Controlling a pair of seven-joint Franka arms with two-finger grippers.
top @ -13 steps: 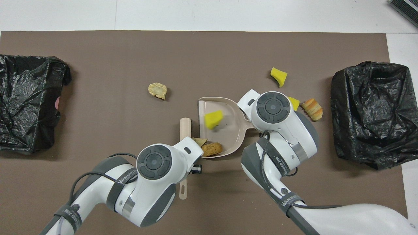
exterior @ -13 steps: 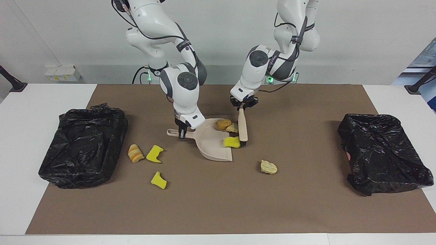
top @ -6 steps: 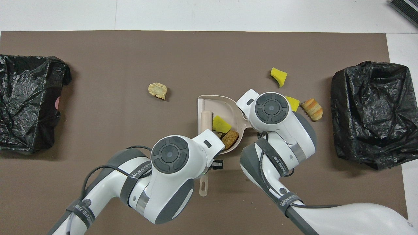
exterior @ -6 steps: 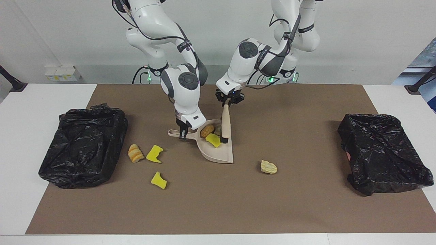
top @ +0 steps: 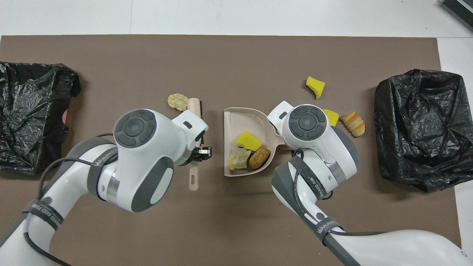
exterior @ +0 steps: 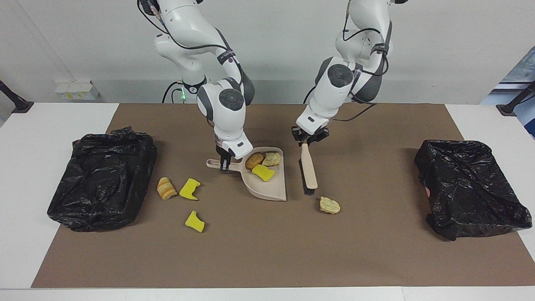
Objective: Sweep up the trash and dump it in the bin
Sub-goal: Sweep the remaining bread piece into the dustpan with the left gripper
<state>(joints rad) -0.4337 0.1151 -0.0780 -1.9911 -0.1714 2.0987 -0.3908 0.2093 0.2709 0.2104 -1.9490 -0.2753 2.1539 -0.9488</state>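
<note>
My right gripper (exterior: 224, 164) is shut on the handle of the beige dustpan (exterior: 267, 186), which rests on the brown mat. In the pan lie three pieces of trash: a yellow sponge piece (top: 248, 140), a brown lump (top: 259, 157) and a pale lump (top: 238, 161). My left gripper (exterior: 308, 140) is shut on the beige brush (exterior: 309, 169), held beside the pan's open mouth. Its bristle end points down at a pale scrap (exterior: 329, 205) on the mat. A striped bread lump (exterior: 166, 188) and two yellow sponge pieces (exterior: 189, 189) (exterior: 195, 221) lie beside the pan's handle.
A bin lined with a black bag (exterior: 102, 177) stands at the right arm's end of the mat. A second black-bagged bin (exterior: 468, 184) stands at the left arm's end. The white table edge (exterior: 267, 292) runs past the mat.
The left gripper has swept the scraps into the pan, then carried the brush out toward the left arm's end, beside the pale scrap. The right gripper and pan barely moved.
</note>
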